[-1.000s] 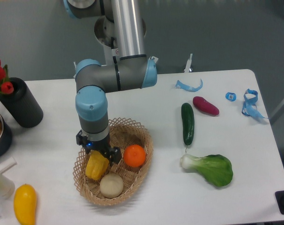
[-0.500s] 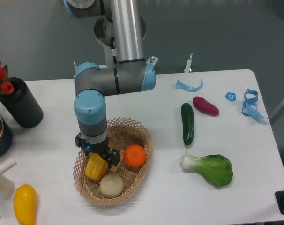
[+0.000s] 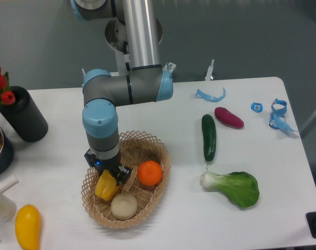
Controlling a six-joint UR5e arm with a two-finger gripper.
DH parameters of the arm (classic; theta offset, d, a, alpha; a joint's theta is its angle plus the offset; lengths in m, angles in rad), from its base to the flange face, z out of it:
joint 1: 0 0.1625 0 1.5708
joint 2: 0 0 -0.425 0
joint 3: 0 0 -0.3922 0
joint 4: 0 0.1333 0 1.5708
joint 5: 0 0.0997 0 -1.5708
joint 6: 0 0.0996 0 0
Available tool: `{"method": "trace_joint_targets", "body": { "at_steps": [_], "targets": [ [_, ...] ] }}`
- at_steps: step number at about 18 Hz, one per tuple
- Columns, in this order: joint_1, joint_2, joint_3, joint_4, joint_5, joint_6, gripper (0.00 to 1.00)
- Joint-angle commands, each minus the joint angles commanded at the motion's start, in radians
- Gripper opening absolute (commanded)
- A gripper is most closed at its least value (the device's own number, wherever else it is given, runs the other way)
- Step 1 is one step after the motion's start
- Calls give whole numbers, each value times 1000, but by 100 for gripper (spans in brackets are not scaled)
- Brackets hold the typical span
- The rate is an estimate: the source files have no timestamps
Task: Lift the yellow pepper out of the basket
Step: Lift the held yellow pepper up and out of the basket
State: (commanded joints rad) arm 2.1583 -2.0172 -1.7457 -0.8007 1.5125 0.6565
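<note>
Fixed camera view
Yellow pepper (image 3: 106, 185): lies in the left part of the basket (image 3: 158, 179), just left of the orange (image 3: 149, 173) and just above the round beige item (image 3: 124, 205); its upper end is tucked under the claw (image 3: 109, 174).
Claw: sits low on the pepper's top; the fingers have closed in on the pepper, but I cannot tell whether they have hold of it.
Handling: judged light and stiff, with a smooth, probably slippery skin; the lobed sides may let it twist in a pinch.
Where to take hold: across two opposite lobes near the upper shoulder, clear of the orange and the wicker rim.
Risk: a shallow pinch could let it slip out on the lift.
Worktop (image 3: 163, 109): also bears a cucumber (image 3: 208, 137) and a bok choy (image 3: 233, 187), well apart from the basket.
Change from earlier: the arm has come down a little and edged left; the pepper now appears slightly more covered, while the orange and beige item lie as before.
</note>
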Motion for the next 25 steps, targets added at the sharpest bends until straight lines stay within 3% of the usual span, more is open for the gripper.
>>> {"method": "trace_joint_targets", "body": {
  "at_steps": [5, 13, 16, 19, 25],
  "targets": [
    [17, 41, 58, 0, -8, 5, 28],
    [156, 109, 212, 5, -179, -8, 28],
    [201, 114, 248, 5, -186, 1, 28],
    [250, 114, 268, 5, -204, 26, 28],
    [373, 132, 256, -11, -281, 204, 28]
  ]
}}
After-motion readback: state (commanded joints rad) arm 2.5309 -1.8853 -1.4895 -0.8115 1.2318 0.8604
